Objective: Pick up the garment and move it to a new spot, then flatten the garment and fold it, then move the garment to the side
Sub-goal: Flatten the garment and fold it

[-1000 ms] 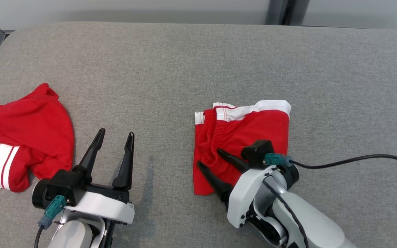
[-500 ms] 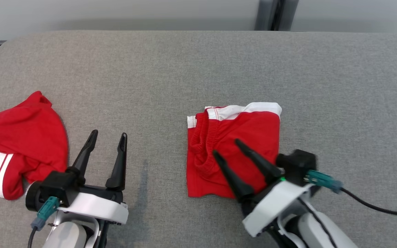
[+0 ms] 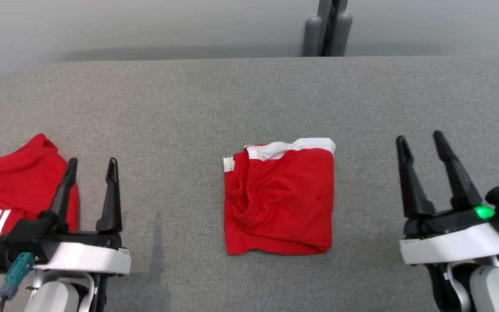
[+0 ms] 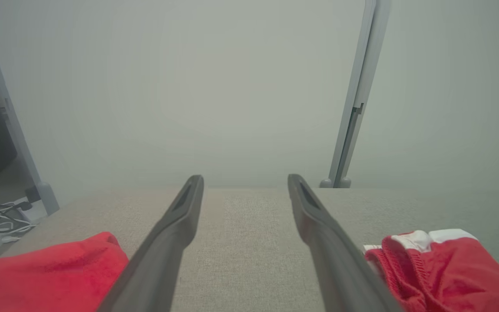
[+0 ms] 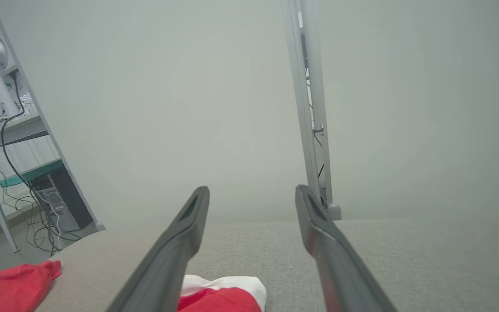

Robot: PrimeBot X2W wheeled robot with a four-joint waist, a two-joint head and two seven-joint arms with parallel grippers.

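Head view: the garment [image 3: 280,203] lies folded in the middle of the bench [image 3: 232,99], between the left claw [image 3: 91,167] and the right claw [image 3: 420,138]. Both claws are spread, empty and well apart from it. Folding looks done; moving it aside remains. That calls for pinching all layers at one edge. The right wrist view adds a desk [image 5: 7,125] and cables [image 5: 41,216] past the bench; the left wrist view adds the ribbed waistband [image 4: 399,264].

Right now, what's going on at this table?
Nothing is being handled. The folded red garment lies mid-table, touched by neither arm. The left gripper and right gripper flank it, both open and empty. A crumpled red garment sits at the far left, beside the left gripper. Moving the folded one aside looks not yet done.
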